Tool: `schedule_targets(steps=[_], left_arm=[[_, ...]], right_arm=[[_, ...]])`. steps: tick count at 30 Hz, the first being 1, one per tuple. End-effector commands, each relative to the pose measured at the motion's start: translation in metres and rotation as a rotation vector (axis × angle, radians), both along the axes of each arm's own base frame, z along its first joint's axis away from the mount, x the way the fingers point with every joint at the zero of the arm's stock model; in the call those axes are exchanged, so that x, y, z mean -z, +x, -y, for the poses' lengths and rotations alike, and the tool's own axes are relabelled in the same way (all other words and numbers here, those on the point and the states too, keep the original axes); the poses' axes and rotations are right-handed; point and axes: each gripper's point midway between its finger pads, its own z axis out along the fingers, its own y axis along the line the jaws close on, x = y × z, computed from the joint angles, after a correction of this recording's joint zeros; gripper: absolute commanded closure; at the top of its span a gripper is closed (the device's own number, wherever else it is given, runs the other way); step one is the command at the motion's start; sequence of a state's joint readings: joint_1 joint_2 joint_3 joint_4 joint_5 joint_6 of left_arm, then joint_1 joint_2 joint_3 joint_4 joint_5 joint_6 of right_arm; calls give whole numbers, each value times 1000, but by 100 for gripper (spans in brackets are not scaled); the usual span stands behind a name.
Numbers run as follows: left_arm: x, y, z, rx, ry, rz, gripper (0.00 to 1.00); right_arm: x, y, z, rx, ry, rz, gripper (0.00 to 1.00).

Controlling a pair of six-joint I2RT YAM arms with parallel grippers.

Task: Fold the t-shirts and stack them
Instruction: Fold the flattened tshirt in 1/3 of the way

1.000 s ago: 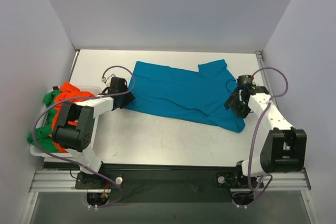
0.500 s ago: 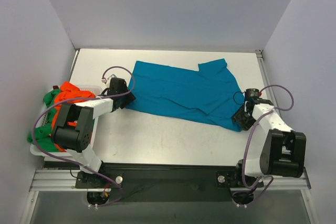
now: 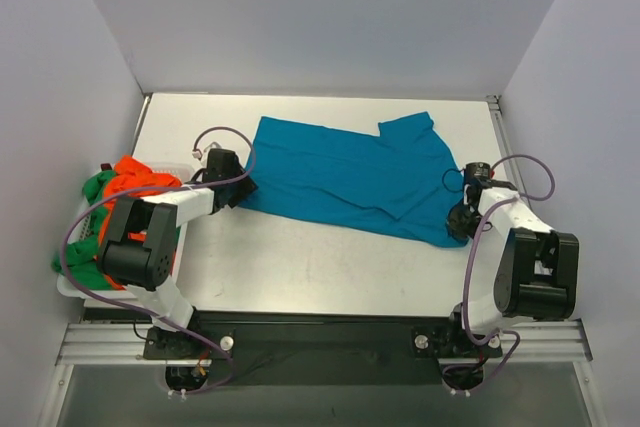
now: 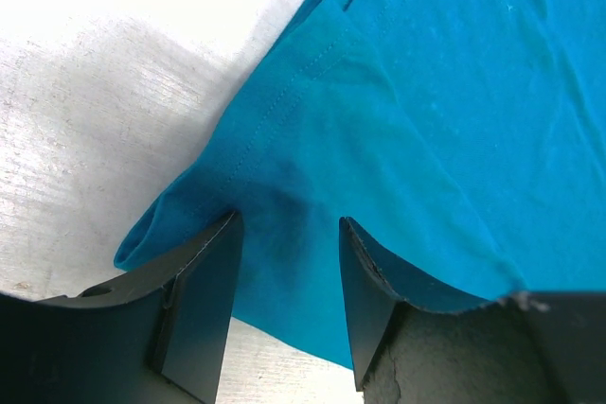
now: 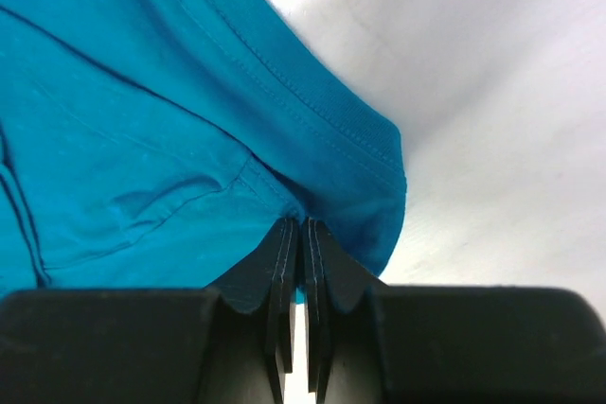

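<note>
Right claw (image 5: 301, 229) seemingly pinches the teal-blue t-shirt (image 5: 142, 120) at its corner.

Top camera overhead, whole table (image 3: 300, 257); wrist cameras close, downward, sharing teal t-shirt (image 3: 350, 172).

Right hand (image 5: 303, 231) tight on the teal-blue t-shirt (image 5: 142, 92) hem corner.

White tabletop (image 3: 300, 267), one shirt on it.
The teal-blue t-shirt (image 3: 340, 172) lies partly folded, one corner between the left fingers (image 4: 199, 309), the opposite hem at the right fingers (image 5: 279, 272).
</note>
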State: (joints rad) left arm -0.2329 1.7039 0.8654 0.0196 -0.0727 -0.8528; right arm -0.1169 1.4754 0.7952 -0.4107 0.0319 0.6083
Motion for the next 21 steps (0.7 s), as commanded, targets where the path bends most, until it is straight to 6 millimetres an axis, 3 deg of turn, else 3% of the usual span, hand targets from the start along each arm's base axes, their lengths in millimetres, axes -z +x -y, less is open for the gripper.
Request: schedule_targets(steps=[1,7,14,21], left_arm=[[7,0,-2,2,6,-7,44],[7,0,-5,-1,14,-9,44],[8,-2,-4,1,12,-13,45],[4,0,-3,7,4,-3,45]], right_arm=[[-15,-8,19,-18,-107,-67,97],[-13,-12,26,-38,-139,-116,96],[-11,1,25,-61,-126,-124,69],[-41,30,20,-86,-136,-29,63]])
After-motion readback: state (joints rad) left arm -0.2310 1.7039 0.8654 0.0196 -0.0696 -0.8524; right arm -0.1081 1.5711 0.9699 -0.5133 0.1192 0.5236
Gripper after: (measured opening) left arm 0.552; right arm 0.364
